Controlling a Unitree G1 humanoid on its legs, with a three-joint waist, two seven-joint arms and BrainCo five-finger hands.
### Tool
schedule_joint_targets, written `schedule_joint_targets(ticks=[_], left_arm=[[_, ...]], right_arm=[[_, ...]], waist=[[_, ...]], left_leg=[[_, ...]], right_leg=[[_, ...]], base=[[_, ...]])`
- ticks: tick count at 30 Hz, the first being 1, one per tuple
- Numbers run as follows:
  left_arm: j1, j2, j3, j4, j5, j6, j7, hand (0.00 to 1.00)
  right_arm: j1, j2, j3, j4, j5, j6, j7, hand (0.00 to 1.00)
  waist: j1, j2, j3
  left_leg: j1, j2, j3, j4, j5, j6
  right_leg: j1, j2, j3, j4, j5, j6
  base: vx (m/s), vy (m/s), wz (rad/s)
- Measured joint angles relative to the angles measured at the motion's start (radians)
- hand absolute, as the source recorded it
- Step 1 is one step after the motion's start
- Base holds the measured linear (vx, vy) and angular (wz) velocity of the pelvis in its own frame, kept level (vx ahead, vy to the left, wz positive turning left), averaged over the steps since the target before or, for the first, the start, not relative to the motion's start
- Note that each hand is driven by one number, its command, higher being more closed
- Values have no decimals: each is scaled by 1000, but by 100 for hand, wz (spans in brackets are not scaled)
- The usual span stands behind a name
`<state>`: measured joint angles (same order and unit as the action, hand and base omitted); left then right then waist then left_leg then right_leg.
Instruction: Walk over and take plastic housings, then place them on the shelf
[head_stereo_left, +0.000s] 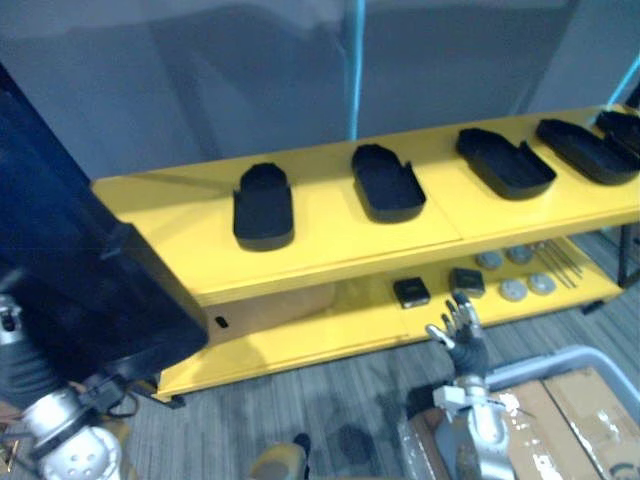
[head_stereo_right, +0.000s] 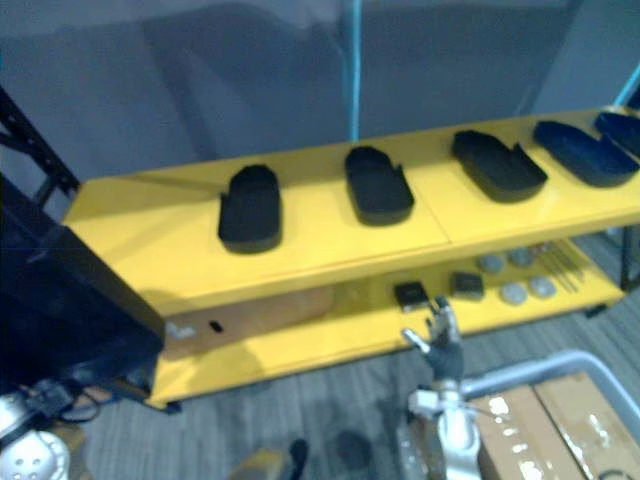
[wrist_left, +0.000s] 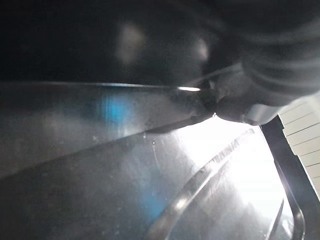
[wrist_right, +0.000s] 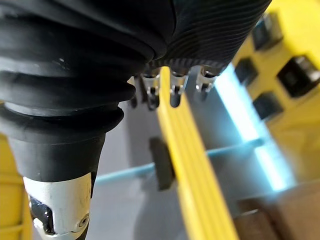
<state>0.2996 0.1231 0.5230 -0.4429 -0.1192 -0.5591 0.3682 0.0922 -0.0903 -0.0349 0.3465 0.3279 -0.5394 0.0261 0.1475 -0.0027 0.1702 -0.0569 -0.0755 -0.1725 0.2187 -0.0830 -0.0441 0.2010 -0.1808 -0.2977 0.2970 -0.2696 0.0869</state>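
Counted five matte black plastic housings (head_stereo_left: 388, 183), shallow and round-ended, spaced along the top board of the glossy yellow shelf (head_stereo_left: 300, 262). Found the right hand (head_stereo_left: 463, 335) raised before the lower board's front edge, spread wide and empty; saw its straight fingertips (wrist_right: 174, 95) in the right wrist view. Met a large glossy dark plastic housing covering the shelf's left end. Glimpsed the left hand (wrist_left: 272, 60) beside it in the left wrist view; could not tell its fingers' state.

Grey wall (head_stereo_left: 200, 80) behind a yellow two-tier shelf (head_stereo_left: 330, 228) on grey floor (head_stereo_left: 340, 395).
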Motion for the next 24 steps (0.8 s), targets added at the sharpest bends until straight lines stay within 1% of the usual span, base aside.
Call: schedule_joint_targets(ticks=[1,2,3,4,5,6,7,8,9,10,11,12,13,14,15,17,18,20,22,24], left_arm=[[-7,1,1,0,0,-7,0,100],[-19,21,1,-3,0,-9,0,100],[-23,55,5,-3,-1,-8,1,100],[-23,70,4,-3,0,-6,2,100],[-26,87,0,-3,0,-5,2,100],[-32,93,-5,-1,0,-5,3,100],[-58,104,-26,9,-1,-4,3,100],[-95,108,-31,34,0,-4,3,100],[-116,107,-31,58,1,0,2,100],[-128,108,-31,74,0,5,2,100],[-137,108,-31,78,-1,14,1,100],[-145,101,-32,80,-1,18,-1,100],[-141,85,-38,77,0,24,-7,100],[-139,78,-38,70,0,30,-20,100],[-139,77,-37,61,2,36,-25,100],[-142,66,-37,44,3,37,-27,100],[-143,60,-46,35,3,37,-27,100],[-144,61,-59,32,10,37,-27,100],[-144,59,-80,34,16,39,-28,100],[-147,59,-92,42,28,41,-21,100]], right_arm=[[-11,-5,6,0,-1,0,-5,0],[-30,-9,20,-3,-5,0,-17,0],[-55,-1,26,-3,-25,2,-30,0],[-66,3,27,-2,-30,2,-31,0],[-82,9,27,-3,-46,3,-34,0],[-86,9,27,-5,-54,3,-35,0],[-92,5,26,-6,-68,3,-43,0],[-95,-3,25,-10,-68,3,-46,0],[-95,-13,22,-13,-68,3,-48,0],[-95,-22,15,-18,-67,3,-51,0],[-96,-32,5,-25,-67,3,-52,0],[-98,-42,-9,-26,-65,3,-52,0],[-101,-62,-25,-25,-64,4,-49,0],[-108,-93,-38,-25,-57,4,-48,0],[-119,-118,-50,-25,-37,5,-41,0],[-137,-128,-76,-27,-23,5,-27,0],[-138,-130,-90,-32,-19,5,-18,0],[-134,-130,-103,-42,-8,6,2,0],[-131,-129,-111,-67,-1,6,33,0],[-131,-128,-108,-110,16,6,83,0]], waist=[[3,1,0],[4,-5,-2],[6,-18,-4],[6,-20,-3],[3,-7,3],[0,-7,2],[-3,-4,0],[-12,-5,-1],[-25,-10,-4],[-30,-19,-9],[-30,-39,-11],[-29,-53,-14],[-28,-34,-13],[-26,-7,-16],[-25,14,-23],[-29,32,-34],[-38,37,-37],[-53,38,-38],[-55,38,-39],[-55,36,-40]], left_leg=[[4,3,-3,0,-1,3],[9,3,-10,-3,-5,8],[21,10,-13,-26,-4,12],[35,17,-14,-44,-2,17],[65,39,-14,-80,9,35],[72,50,-14,-88,8,35],[73,73,-19,-96,7,34],[70,90,-33,-99,10,24],[64,95,-46,-102,18,12],[56,90,-48,-102,17,10],[54,77,-43,-103,13,3],[56,66,-48,-104,6,-8],[58,80,-44,-103,0,-17],[57,102,-35,-105,-7,-27],[55,120,-27,-111,-11,-34],[59,139,-2,-124,-13,-37],[59,146,16,-125,-13,-37],[60,151,23,-130,-13,-38],[73,154,38,-147,-12,-39],[74,150,42,-152,-11,-39]], right_leg=[[-35,-11,2,75,2,1],[-118,-34,17,224,16,1],[-174,-53,28,329,52,-19],[-194,-60,20,370,79,-33],[-228,-64,17,426,77,-77],[-235,-57,14,407,39,-78],[-237,-34,12,308,3,-75],[-235,-9,22,178,12,-64],[-231,-3,25,86,36,-51],[-233,-4,27,8,86,-47],[-230,-15,30,-50,170,-53],[-215,-24,27,-79,196,0],[-192,-9,23,-121,209,17],[-172,19,22,-175,227,14],[-160,44,22,-221,247,6],[-146,68,27,-269,266,-4],[-140,76,28,-284,271,-10],[-138,82,29,-294,273,-13],[-137,83,36,-299,273,-13],[-131,77,34,-308,276,-9]], base=[[39,70,19],[-41,105,12],[-38,97,5],[-24,65,-13],[-39,47,-13],[-102,86,-3],[-161,92,19],[-199,90,35],[-157,38,37],[-38,-32,27],[76,-124,20],[144,-168,14],[149,-200,4],[128,-185,-11],[107,-156,-19],[98,-114,-17],[89,-90,-9],[58,-49,-7],[39,-7,-13],[16,12,-2]])
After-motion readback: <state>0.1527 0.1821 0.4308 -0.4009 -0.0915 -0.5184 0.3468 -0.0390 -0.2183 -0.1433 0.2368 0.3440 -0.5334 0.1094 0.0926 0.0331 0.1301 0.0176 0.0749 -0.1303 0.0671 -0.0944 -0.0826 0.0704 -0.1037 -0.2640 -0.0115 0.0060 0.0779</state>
